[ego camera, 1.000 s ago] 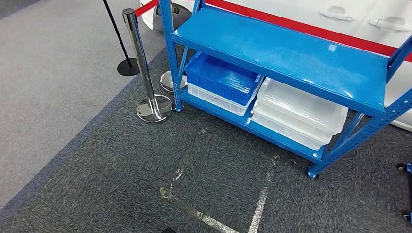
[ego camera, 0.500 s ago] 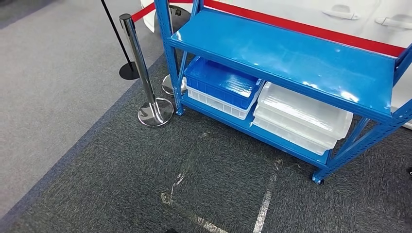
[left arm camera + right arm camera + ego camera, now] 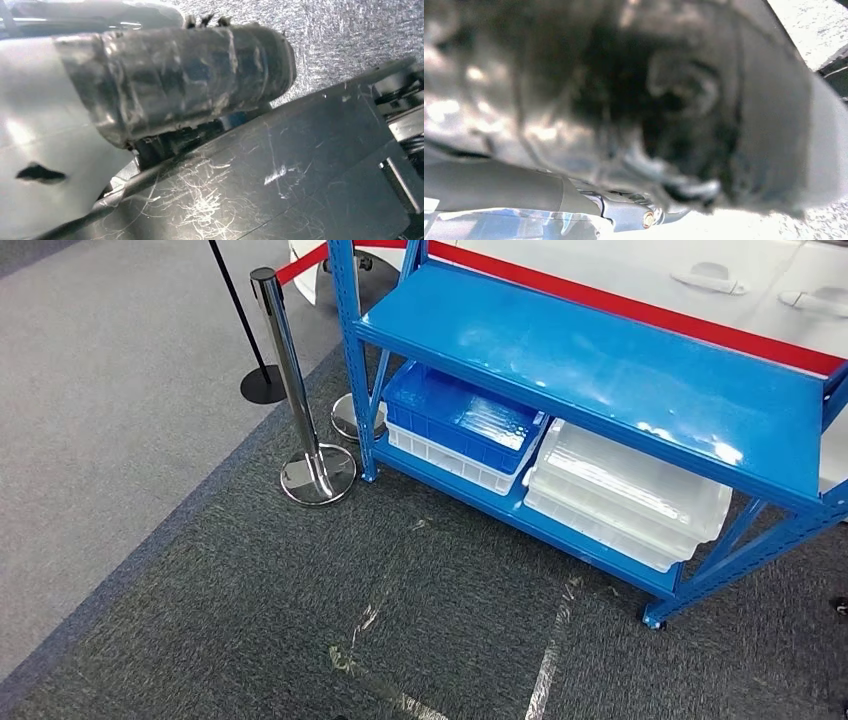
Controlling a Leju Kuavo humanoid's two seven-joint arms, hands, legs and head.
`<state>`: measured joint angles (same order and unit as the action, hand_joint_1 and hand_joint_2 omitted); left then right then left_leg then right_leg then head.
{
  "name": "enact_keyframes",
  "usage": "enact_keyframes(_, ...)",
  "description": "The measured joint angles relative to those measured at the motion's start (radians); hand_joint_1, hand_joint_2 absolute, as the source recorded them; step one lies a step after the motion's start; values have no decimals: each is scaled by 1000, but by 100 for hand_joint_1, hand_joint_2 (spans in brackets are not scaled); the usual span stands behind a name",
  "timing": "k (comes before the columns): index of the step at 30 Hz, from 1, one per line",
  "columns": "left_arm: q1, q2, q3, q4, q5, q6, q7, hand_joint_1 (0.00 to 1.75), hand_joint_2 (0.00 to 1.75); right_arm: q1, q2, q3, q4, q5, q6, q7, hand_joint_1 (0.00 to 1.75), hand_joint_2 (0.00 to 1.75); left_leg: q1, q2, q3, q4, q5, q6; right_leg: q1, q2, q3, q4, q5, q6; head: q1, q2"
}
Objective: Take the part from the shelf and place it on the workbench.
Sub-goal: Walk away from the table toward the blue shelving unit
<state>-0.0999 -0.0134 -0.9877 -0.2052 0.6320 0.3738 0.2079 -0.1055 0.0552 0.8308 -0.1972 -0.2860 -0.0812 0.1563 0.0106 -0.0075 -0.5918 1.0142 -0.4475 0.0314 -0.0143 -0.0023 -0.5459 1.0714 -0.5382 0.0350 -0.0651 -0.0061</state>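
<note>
Where the part lies I cannot tell. The shelf (image 3: 600, 350) stands far right, its top board shiny blue, so the part is perhaps down in a bin on the low board. There I count one blue bin (image 3: 460, 415) stacked on one white bin (image 3: 440, 455), and to the right what look like two clear bins (image 3: 630, 490), nested.

With the part unseen, handling is a guess: likely stiff and hard, possibly slick, best taken by its widest firm edges and lifted straight up.

Left of the shelf stand one chrome post (image 3: 285, 360) and one black post (image 3: 232, 300).

The left hand (image 3: 190, 75) shows a taped thumb. The right hand (image 3: 664, 100) is a dark blur. For both, I cannot tell how the fingers lie or whether they hold anything.
</note>
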Motion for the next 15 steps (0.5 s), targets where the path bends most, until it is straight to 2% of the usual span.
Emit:
enact_keyframes(3, 0, -2, 3, 0, 4, 1, 0, 0, 0, -3, -2, 3, 0, 0, 1, -1, 0, 0, -3, 3, 12, -2, -11, 14, 1, 0, -112, 192, -68, 6, 3, 0)
enact_keyframes(4, 1, -2, 3, 0, 4, 2, 0, 0, 0, -3, -3, 3, 0, 0, 1, -2, 0, 0, -4, 2, 17, -1, -16, 16, 2, 0, -137, 224, -65, 6, 3, 0)
enact_keyframes(5, 1, -2, 3, 0, 4, 2, 0, 0, 0, -3, -4, 4, 0, 0, 1, -2, 0, 0, -5, 1, 25, -1, -21, 17, 2, 0, -143, 218, -42, 5, 3, 0)
enact_keyframes(6, 1, -2, 3, 0, 4, 2, 0, 0, 0, -3, -5, 4, 0, 0, 1, -1, 0, 0, -5, -2, 33, -1, -27, 16, 2, 0, -131, 174, -1, 2, 3, 0)
enact_keyframes(7, 1, -2, 3, 0, 4, 2, 0, 0, 0, -2, -5, 5, 0, 0, 1, -1, 0, 0, -5, -4, 42, 0, -33, 14, 2, 0, -109, 109, 45, -1, 4, 0)
enact_keyframes(8, 2, -2, 3, 0, 4, 2, 0, 0, 0, -2, -6, 6, 0, 0, 1, 0, 0, 0, -7, -6, 48, 2, -41, 10, 5, 1, -86, 45, 77, -6, 4, 0)
enact_keyframes(9, 1, -2, 3, 0, 3, 2, -2, 0, 0, -2, -6, 7, 0, 0, 2, 0, 0, 0, -9, -7, 51, 5, -47, 5, 6, 1, -68, -1, 94, -11, 4, 0)
enact_keyframes(10, 1, -2, 3, 0, 0, 3, -4, 0, 0, -1, -5, 10, 0, 1, 1, -2, 0, 0, -11, -7, 51, 6, -53, 0, 7, 2, -57, -26, 96, -16, 4, 0)
enact_keyframes(13, 1, -2, 4, 0, -13, 7, -19, 0, 0, 0, -4, 15, 0, 3, -10, -10, 0, 0, -13, -7, 52, 7, -66, -16, 4, 6, -45, -40, 85, -31, 4, 0)
enact_keyframes(15, 0, -1, 4, 0, -15, 11, -29, 0, 0, -1, -3, 15, -1, 3, -14, -11, 0, 0, -11, -5, 33, 60, -97, -28, -1, 5, -34, -47, 82, -43, 0, 0)
